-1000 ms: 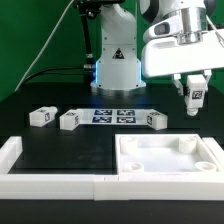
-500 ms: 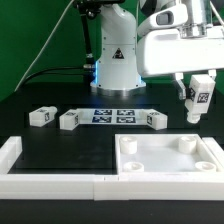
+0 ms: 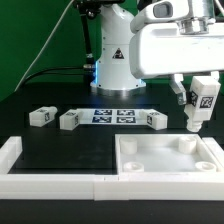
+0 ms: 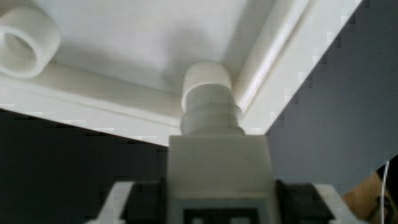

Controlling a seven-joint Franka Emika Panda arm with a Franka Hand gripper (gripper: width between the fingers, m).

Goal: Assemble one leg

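Exterior view: the claw [image 3: 196,101] hangs over the far part of the counter [image 3: 70,150], toward the corner on the exterior view's right. Its 2 fingers [image 3: 181,93] are clamped on 1 leg [image 3: 191,121]. The leg hangs roughly upright, clear of the counter, with its black-and-white tag facing the camera and its narrow end pointing down.

Just below that end lies the tray [image 3: 165,166], which sits in the counter's near corner on the exterior view's right. The leg hovers over the tray's far side, above the raised socket [image 3: 187,143] in the far corner, without touching it.

In the wrist view, the leg [image 4: 210,112] runs straight out from the claw, and its rounded tip lies over the round socket in the tray's corner. Another round socket [image 4: 25,44] shows well apart from the tip.

Farther out, 3 spare legs lie in a row toward the far edge. 2 of them [image 3: 41,116] [image 3: 70,120] lie on one side of the marker board [image 3: 112,115], and the third [image 3: 153,121] lies on the other side. White border bars [image 3: 55,185] line the near edge and turn up at the corner on the exterior view's left. The arm's base [image 3: 115,65] stands at the far edge.
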